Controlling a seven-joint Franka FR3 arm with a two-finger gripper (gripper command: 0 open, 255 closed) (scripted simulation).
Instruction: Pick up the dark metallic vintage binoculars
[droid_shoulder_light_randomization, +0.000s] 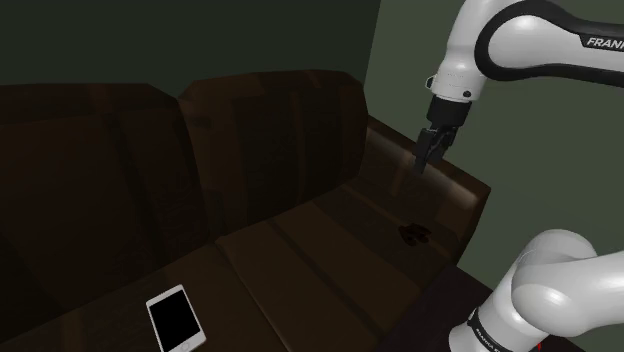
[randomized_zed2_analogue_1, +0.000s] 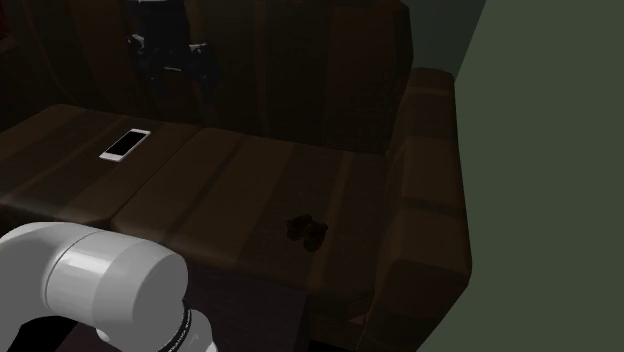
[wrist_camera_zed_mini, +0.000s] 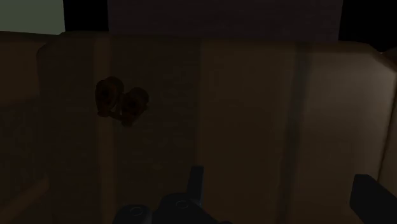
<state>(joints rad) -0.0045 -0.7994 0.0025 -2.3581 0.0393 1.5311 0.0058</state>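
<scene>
Dark binoculars (droid_shoulder_light_randomization: 413, 233) (randomized_zed2_analogue_1: 306, 230) (wrist_camera_zed_mini: 121, 102) lie on the seat of a dark brown sofa (droid_shoulder_light_randomization: 300, 250) (randomized_zed2_analogue_1: 230, 180). They are near its armrest (droid_shoulder_light_randomization: 470, 190) (randomized_zed2_analogue_1: 430, 170) and well apart from a white-framed phone (droid_shoulder_light_randomization: 175, 320) (randomized_zed2_analogue_1: 125, 143) on the other cushion. The black gripper (droid_shoulder_light_randomization: 428, 160) (wrist_camera_zed_mini: 283, 184) hangs in the air above the binoculars, touching nothing. Wrist view: the fingers stand spread, and the binoculars lie ahead of them, outside the gap. A green wall (droid_shoulder_light_randomization: 400, 60) rises behind the sofa.
</scene>
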